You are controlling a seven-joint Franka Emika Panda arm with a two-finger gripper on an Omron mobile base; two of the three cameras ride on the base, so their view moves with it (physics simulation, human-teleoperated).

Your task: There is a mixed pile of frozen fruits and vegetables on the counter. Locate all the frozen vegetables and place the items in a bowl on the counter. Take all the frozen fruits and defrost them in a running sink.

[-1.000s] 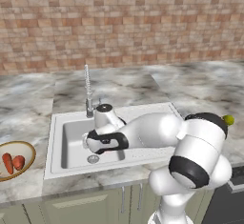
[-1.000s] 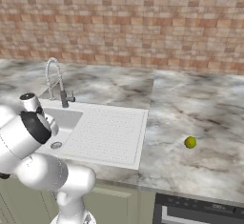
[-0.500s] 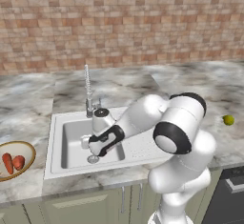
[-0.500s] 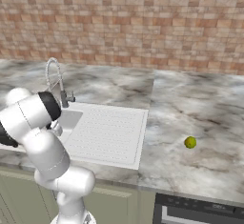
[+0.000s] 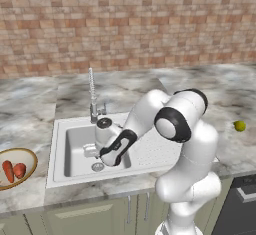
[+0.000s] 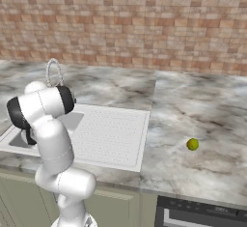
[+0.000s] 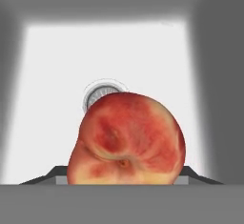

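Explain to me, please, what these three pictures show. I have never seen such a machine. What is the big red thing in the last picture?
The machine is a white robot arm in a simulated kitchen. Two pictures come from cameras behind the arm, one on its left and one on its right. The third comes from a camera on the hand itself.

The hand reaches down into the white sink, near the tall faucet. In the hand view, the big red thing is a red-orange fruit, seen very close above the round drain. The fingers are mostly hidden behind it, so I cannot say whether they hold it.

On the marbled counter lies a yellow-green ball. On the left, a bowl holds two orange-red pieces.
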